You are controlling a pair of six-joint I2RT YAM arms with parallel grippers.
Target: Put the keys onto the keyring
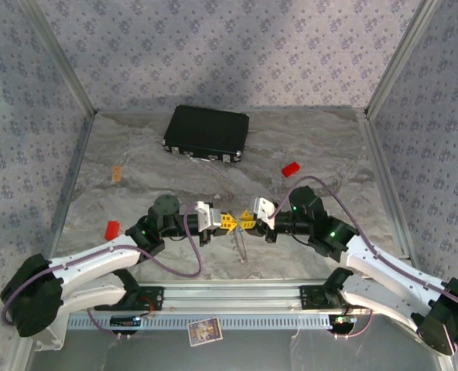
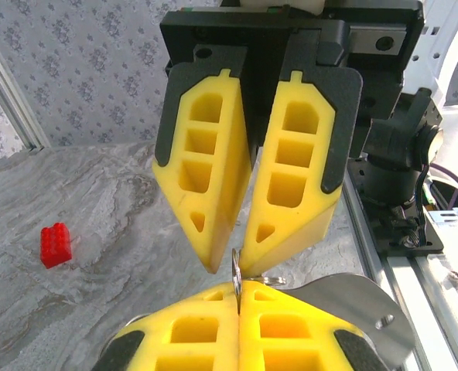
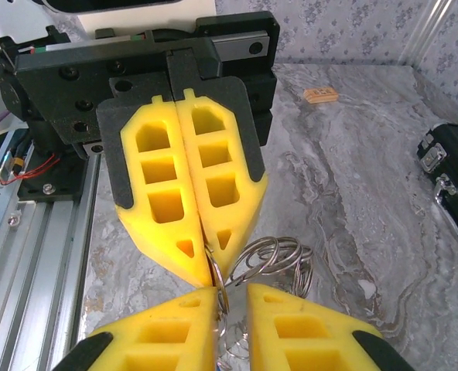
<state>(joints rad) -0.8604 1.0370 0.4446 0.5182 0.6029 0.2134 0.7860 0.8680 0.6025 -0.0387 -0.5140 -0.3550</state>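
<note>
- The left gripper (image 1: 227, 222) and the right gripper (image 1: 248, 220) met tip to tip over the near half of the tabletop. This was probably so that one could steady the ring while the other worked at it.
- The left gripper was clamped fully shut. The keyring (image 3: 260, 263) sat touching its tips, so it appeared to pinch the ring's wire and hold it up off the tabletop.
- The right gripper was closed to a narrow slit on a thin metal piece (image 3: 227, 300). I could not tell whether that was a key blade or part of the ring.
- A long silver bunch of rings and flat pieces hung just below the two grippers. I could not pick out the keys for certain, and the flat pieces were the likeliest candidates.
- Counted: two grippers and one keyring showing several wire loops.
- Counted also: one red block (image 1: 111, 229) by the left edge toward the near-left corner, and a second red block (image 1: 291, 169) right of the middle.
- One black case (image 1: 206, 133) lay by the middle of the far edge, and one small tan tag (image 1: 117, 173) lay near the left edge.
- The blocks, case and tag lay well apart from the grippers and seemed to play no part in this job.
</note>
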